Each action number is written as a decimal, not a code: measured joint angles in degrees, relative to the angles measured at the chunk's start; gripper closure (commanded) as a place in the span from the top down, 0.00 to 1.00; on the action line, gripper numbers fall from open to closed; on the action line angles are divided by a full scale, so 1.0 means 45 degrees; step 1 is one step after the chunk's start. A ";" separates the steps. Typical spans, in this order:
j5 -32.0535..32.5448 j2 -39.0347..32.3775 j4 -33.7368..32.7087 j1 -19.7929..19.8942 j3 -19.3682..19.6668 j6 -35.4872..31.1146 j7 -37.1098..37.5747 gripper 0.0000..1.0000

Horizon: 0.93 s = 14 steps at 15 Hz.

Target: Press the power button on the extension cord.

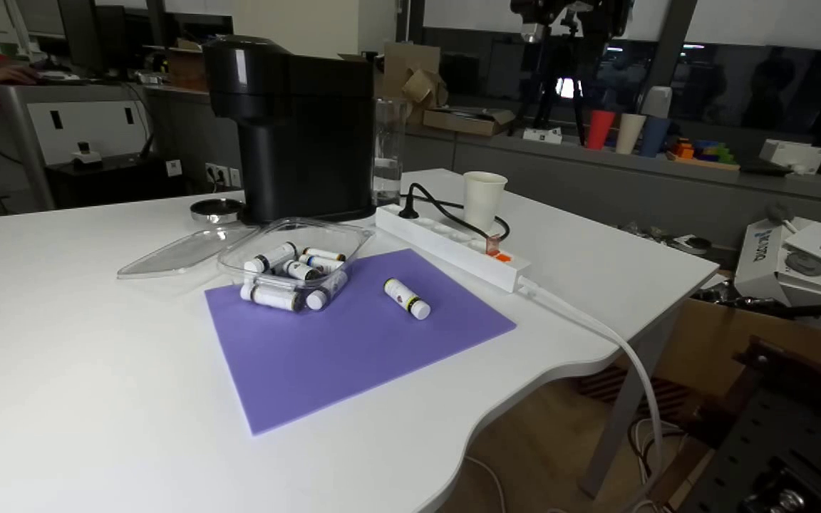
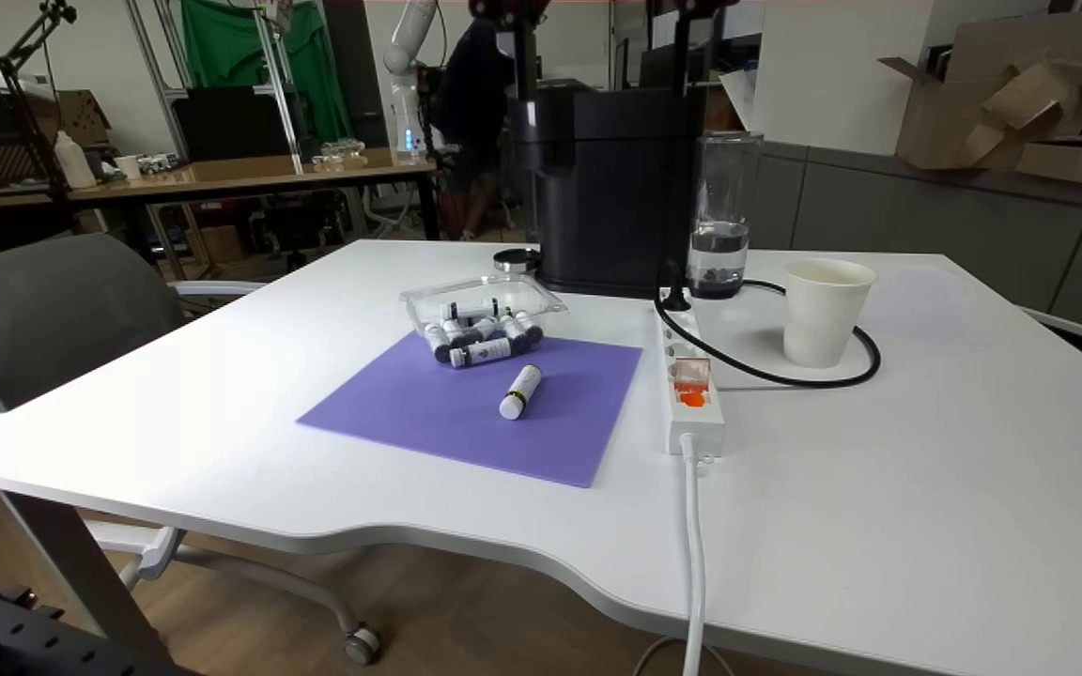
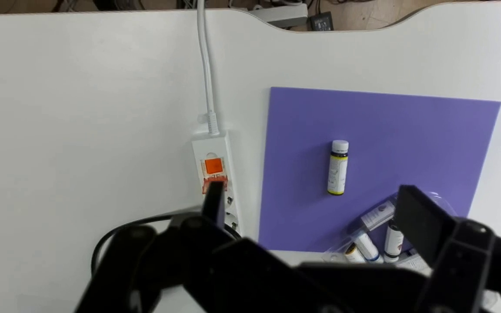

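Observation:
The extension cord is a long white power strip [image 1: 446,246] on the white table, also in an exterior view [image 2: 697,437] and in the wrist view [image 3: 209,145]. The power button is an orange-red switch [image 3: 214,165] near its cable end, also in both exterior views [image 1: 502,257] [image 2: 692,399]. A clear reddish flap [image 2: 691,374] stands raised beside the button. My gripper [image 3: 312,187] is open and empty, high above the table; its fingers [image 2: 602,92] hang at the top of an exterior view. In the wrist view the left finger covers part of the strip behind the flap.
A black coffee machine [image 1: 311,135], a water-filled glass [image 2: 719,263] and a paper cup [image 2: 823,314] stand near the strip. A black plug [image 1: 408,212] and cable lead from its far end. A purple mat [image 1: 353,356] bears a loose vial [image 1: 403,296] and a clear container [image 1: 296,228] of vials.

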<state>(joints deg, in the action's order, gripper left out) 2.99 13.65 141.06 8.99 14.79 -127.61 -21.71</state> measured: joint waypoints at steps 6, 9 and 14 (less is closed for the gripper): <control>0.0917 -0.2700 -0.1651 0.0554 0.0006 -0.0509 0.0391 1.00; 0.1122 -0.4369 -0.2778 0.0676 -0.0003 -0.1031 0.0384 1.00; 0.1069 -0.6855 -0.4543 0.0705 -0.0379 -0.1248 0.0352 0.67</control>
<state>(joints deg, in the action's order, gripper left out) 7.80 -17.20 120.61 12.16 13.08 -133.22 -20.13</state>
